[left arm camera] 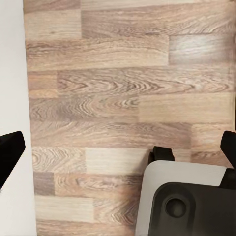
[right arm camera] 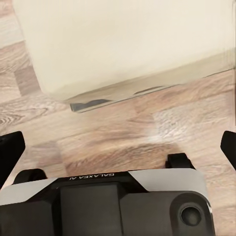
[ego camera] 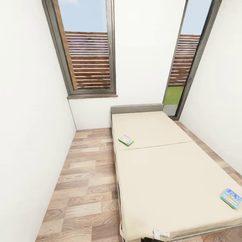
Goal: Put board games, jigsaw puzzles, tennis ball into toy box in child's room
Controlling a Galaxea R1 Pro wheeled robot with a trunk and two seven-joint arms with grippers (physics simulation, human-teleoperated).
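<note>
Facing the bed [ego camera: 168,161], two board games on its mattress.
One game [ego camera: 126,139] lies centre frame, another [ego camera: 231,198] at lower right; the wrist views add plank floor [left arm camera: 123,98] under the left gripper [left arm camera: 120,147] and right gripper [right arm camera: 118,145], both spread wide.
</note>
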